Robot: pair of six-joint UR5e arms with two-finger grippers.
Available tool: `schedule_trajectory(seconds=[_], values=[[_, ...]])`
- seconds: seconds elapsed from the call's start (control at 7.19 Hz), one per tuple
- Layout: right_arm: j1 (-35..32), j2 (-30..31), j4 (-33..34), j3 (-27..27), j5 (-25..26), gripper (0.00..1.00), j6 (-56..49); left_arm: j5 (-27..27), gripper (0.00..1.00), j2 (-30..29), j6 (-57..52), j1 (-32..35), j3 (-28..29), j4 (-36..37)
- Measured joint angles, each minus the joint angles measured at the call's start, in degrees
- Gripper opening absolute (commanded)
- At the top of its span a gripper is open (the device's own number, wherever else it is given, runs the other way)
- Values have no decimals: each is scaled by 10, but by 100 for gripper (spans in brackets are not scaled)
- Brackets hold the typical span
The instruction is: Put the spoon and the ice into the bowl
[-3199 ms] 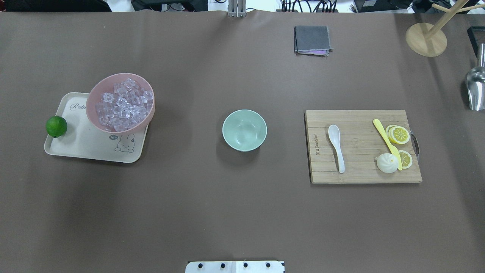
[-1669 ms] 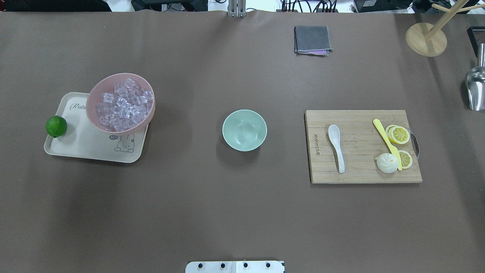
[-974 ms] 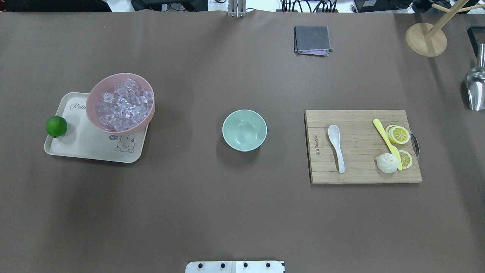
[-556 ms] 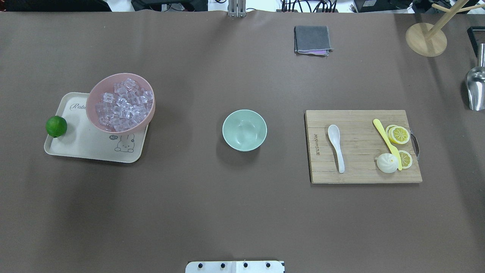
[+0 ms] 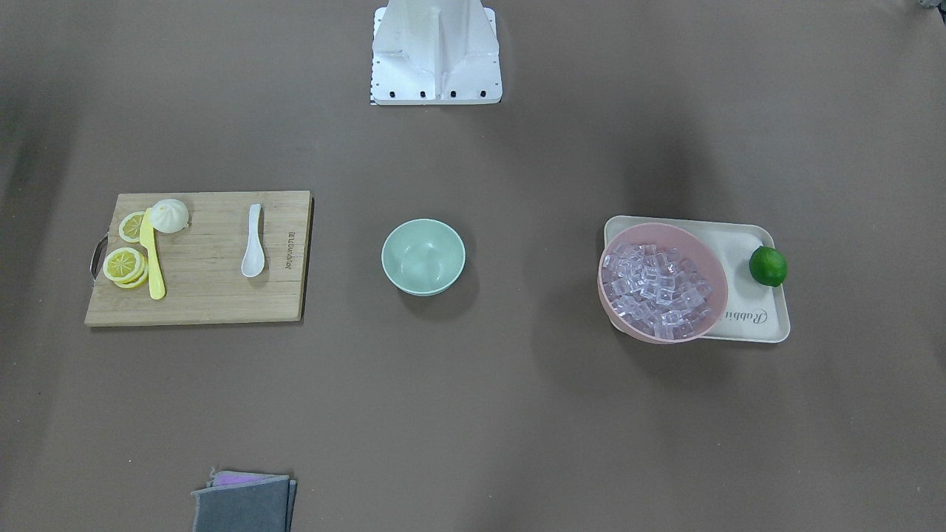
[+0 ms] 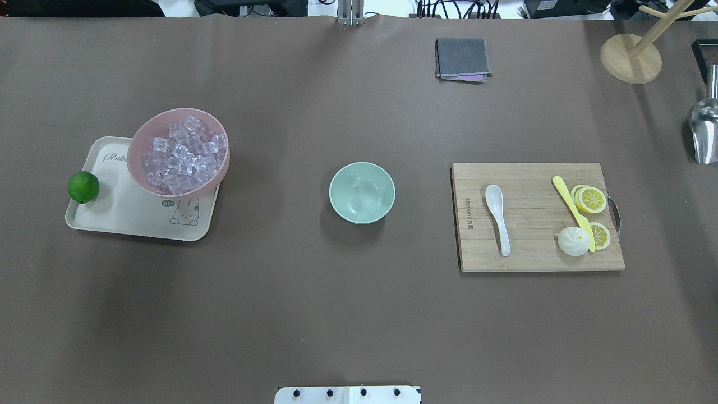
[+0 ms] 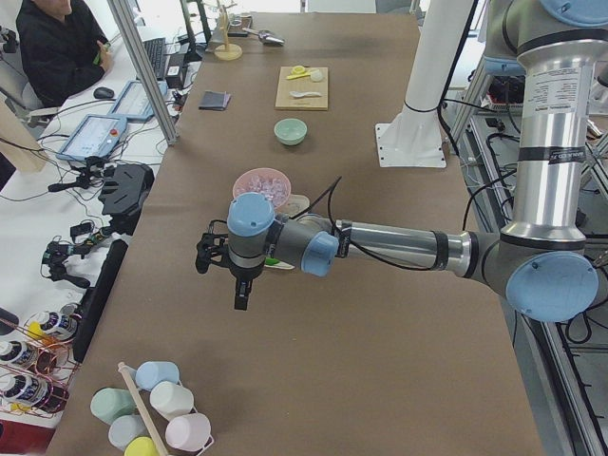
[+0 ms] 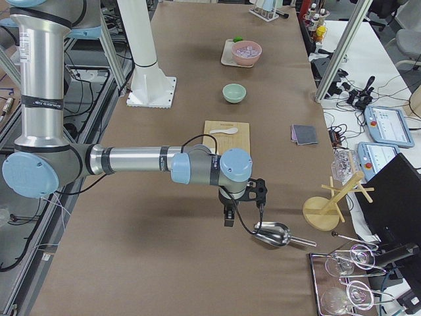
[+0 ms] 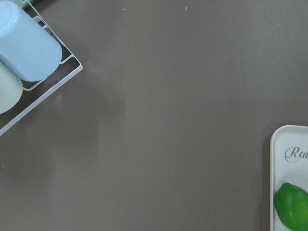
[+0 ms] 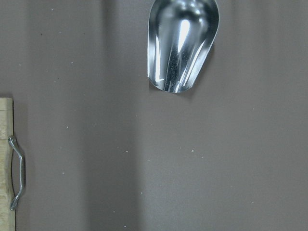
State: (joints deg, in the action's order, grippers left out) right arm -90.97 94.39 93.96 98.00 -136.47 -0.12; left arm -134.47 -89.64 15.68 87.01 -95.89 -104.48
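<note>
The white spoon lies on the wooden cutting board, to the right of the empty mint-green bowl at the table's middle. Clear ice cubes fill the pink bowl on the cream tray at the left. My left gripper shows only in the exterior left view, above the table beyond the tray's outer end. My right gripper shows only in the exterior right view, beside the metal scoop. I cannot tell whether either is open or shut.
A yellow knife, lemon slices and a white bun share the board. A lime sits on the tray. A grey cloth and a wooden stand are at the far side. A cup rack is at the left end.
</note>
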Motion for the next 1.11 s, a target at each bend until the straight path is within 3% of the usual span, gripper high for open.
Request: schedule_trajectory(seconds=[0.56, 1.11], values=[[0, -1, 0, 1, 0, 100, 0, 0, 98, -7, 1, -3, -8, 0], [0, -3, 0, 12, -1, 100, 2, 0, 98, -53, 37, -53, -42, -17]])
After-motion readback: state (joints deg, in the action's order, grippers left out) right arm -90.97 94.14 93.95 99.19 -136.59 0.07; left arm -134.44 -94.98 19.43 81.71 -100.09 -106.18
